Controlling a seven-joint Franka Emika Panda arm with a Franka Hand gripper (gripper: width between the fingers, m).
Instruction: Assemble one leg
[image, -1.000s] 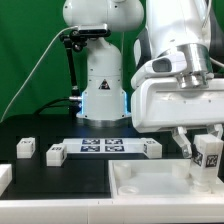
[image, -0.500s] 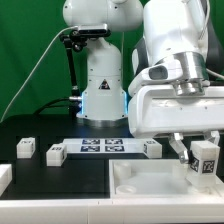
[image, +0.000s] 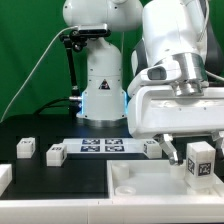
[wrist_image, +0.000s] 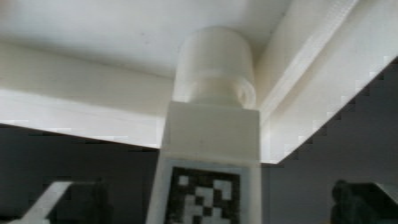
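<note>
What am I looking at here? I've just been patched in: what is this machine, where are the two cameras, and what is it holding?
The white machine is a robot arm with two fingers at its end. One picture comes from a camera standing off the arm; the other from a camera on the wrist, looking along the released part. The fingers are open and have let go of a leg, a small white block with a square tag, on the large white square piece. Three more legs and the flat marker board lie on the black table.

White leg (image: 198, 160), upright (tagged face showing), over the white piece's (image: 150, 186) corner
</note>
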